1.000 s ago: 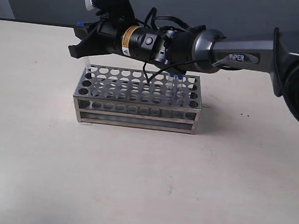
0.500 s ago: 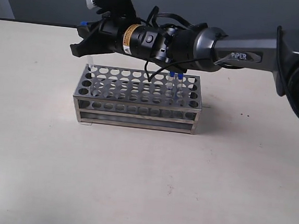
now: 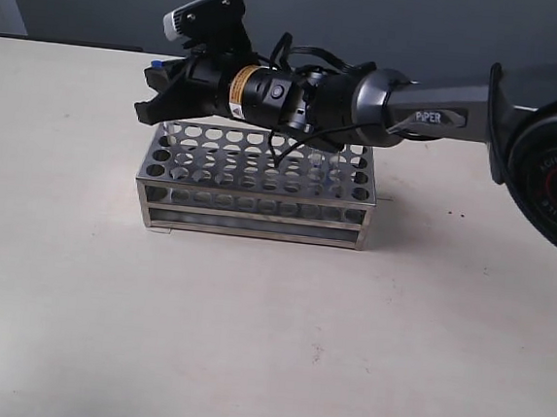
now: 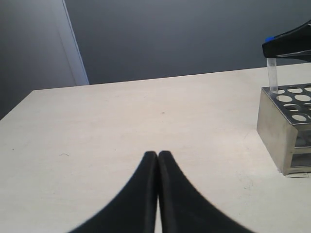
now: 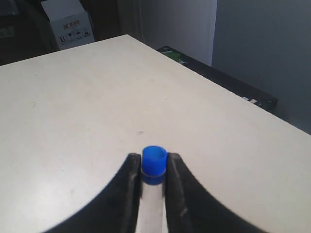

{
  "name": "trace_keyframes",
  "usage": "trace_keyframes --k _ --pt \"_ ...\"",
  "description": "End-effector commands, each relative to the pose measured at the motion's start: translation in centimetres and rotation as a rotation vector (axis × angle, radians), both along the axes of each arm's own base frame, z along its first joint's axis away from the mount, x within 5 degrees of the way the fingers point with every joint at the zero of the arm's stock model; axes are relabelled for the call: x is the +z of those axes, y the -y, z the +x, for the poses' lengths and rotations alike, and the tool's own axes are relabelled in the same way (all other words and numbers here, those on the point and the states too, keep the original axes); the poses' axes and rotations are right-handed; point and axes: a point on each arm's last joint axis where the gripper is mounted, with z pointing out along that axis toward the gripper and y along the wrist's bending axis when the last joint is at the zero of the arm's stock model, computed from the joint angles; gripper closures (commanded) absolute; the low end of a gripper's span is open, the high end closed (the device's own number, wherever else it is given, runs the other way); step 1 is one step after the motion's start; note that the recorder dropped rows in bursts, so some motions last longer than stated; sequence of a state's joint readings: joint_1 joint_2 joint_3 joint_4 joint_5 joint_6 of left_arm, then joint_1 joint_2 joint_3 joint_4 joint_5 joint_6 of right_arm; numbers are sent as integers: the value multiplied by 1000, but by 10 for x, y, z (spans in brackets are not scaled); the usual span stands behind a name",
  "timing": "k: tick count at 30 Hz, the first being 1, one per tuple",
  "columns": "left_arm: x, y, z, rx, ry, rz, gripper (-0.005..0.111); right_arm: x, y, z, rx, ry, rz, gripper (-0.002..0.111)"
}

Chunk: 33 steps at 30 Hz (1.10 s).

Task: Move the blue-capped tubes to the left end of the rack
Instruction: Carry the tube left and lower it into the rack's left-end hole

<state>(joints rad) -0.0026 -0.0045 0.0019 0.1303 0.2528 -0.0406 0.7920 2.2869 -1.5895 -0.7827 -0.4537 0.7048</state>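
Note:
My right gripper point(image 3: 150, 90) reaches across to the left end of the silver rack point(image 3: 256, 182), shut on a blue-capped tube point(image 5: 154, 162) just below its cap. The black fingers point(image 5: 131, 179) flank the clear tube. In the left wrist view the tube point(image 4: 273, 75) stands upright, its lower end in the corner hole of the rack point(image 4: 284, 131), with the right gripper point(image 4: 291, 46) above it. Only its blue cap point(image 3: 156, 64) shows in the exterior view. The other blue-capped tubes are hidden behind the arm. My left gripper point(image 4: 158, 154) is shut and empty, low over the table, left of the rack.
The right arm point(image 3: 414, 103) stretches over the rack's back rows from the right. A pale table point(image 3: 267, 344) runs all round the rack. A white box point(image 5: 68, 24) stands beyond the table's edge in the right wrist view.
The right gripper has come down with the tube, sinking it into the far left corner hole. The arm now covers the two blue-capped tubes at the rack's right end.

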Motion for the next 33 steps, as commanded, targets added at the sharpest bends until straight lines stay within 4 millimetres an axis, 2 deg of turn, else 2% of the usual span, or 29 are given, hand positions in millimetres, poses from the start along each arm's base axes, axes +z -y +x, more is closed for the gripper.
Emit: trace_keyframes --k 1,6,15,23,33 --pt "2 0 0 -8 11 2 106 -1 0 1 9 2 24 109" --pt "2 0 0 -8 11 2 106 -17 -2 1 10 -28 24 109" --pt "2 0 0 -8 11 2 106 -21 0 2 -3 -33 -8 109" --pt "2 0 0 -8 11 2 106 -30 7 -5 1 -60 -32 109" --pt "2 0 0 -8 11 2 106 -30 12 -8 -15 -66 -68 109"
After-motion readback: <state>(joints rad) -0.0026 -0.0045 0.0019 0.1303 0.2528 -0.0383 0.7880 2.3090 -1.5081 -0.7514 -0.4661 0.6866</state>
